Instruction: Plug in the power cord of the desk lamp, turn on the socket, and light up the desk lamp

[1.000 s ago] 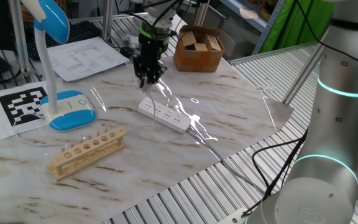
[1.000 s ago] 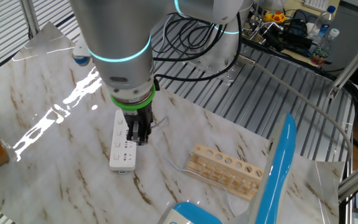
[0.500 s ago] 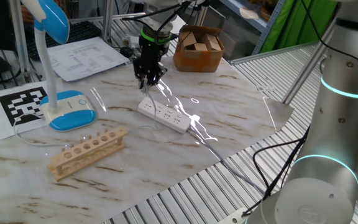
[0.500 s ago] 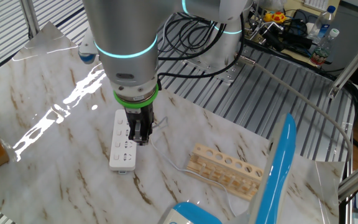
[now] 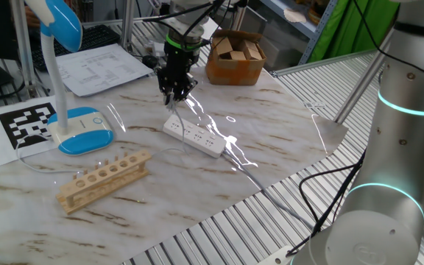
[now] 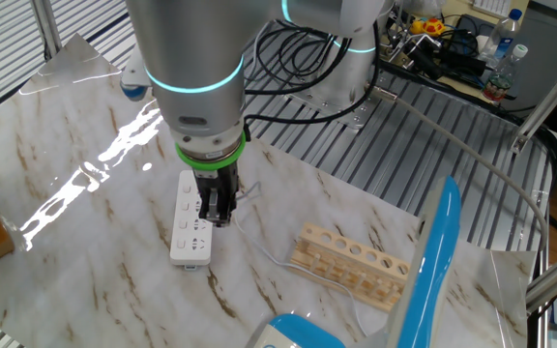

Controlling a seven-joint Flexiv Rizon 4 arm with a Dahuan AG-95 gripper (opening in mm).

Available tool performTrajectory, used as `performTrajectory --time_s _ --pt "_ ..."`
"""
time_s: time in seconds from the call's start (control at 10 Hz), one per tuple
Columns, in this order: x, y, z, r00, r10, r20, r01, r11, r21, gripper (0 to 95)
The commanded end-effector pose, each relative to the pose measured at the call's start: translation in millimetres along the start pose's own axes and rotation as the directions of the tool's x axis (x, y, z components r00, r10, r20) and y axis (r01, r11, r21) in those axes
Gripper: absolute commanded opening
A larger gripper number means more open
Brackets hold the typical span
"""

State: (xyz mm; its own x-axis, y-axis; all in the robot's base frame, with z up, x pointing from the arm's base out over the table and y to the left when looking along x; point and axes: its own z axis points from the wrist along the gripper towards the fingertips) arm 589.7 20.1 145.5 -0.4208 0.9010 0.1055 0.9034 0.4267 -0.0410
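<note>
Socket (image 6: 190,223) flat on table, hand (image 6: 217,211) well above — fingers down

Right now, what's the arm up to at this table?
The arm's gripper hangs well above the socket, a white power strip lying flat on the marble table. A thin whitish power cord runs from under the gripper toward the desk lamp; the plug is pinched in the fingers, not yet seated. The lamp stands apart, beside a wooden rack, and does not look lit.
</note>
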Motion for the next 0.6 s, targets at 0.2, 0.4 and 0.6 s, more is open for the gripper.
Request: performTrajectory --time_s 0.2,0.4,0.6 --pt "0.5 -1.1 0.0 1.0 0.001 -0.02 0.0 1.0 0.014 0.0" --pt "0.5 -1.1 0.0 1.0 -0.006 -0.001 0.006 1.0 0.019 0.0" --pt "-19.2 -2.0 6.4 0.999 -0.023 0.034 0.023 1.0 0.007 0.0"
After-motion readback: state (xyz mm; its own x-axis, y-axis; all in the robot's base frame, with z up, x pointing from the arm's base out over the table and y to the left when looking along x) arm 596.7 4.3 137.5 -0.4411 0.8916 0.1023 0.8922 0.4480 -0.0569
